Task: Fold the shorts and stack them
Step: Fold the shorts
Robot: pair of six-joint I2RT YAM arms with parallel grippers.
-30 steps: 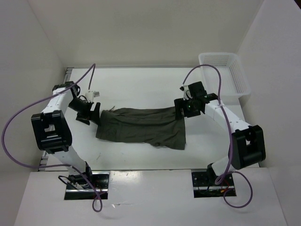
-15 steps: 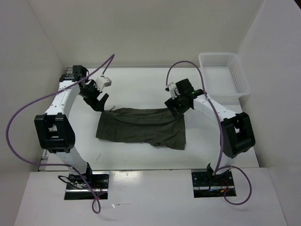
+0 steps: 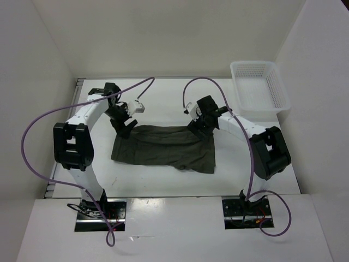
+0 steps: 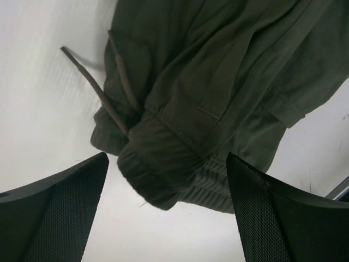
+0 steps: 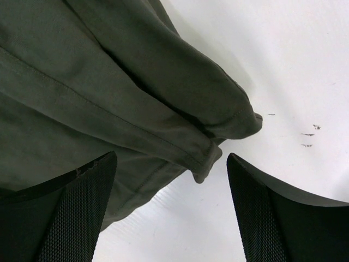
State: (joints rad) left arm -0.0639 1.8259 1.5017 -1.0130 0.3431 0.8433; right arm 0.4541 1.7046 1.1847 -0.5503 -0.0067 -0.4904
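Both arms have swung inward since a second ago. Released and spread wide, the left pincer (image 3: 124, 123) hangs over the waistband (image 4: 163, 158) and drawstrings (image 4: 98, 90) at the far-left corner of the shorts (image 3: 163, 147), which lie flat mid-worktop (image 3: 163, 103). The right pincer (image 3: 196, 126), also released, hovers over the far-right hem (image 5: 218, 131). A white basket (image 3: 274, 94) sits far right.

worktop (image 3: 163, 103): white, walled on three sides, few small dark scuffs (image 5: 308, 134)
basket (image 3: 281, 90): white mesh, far right corner
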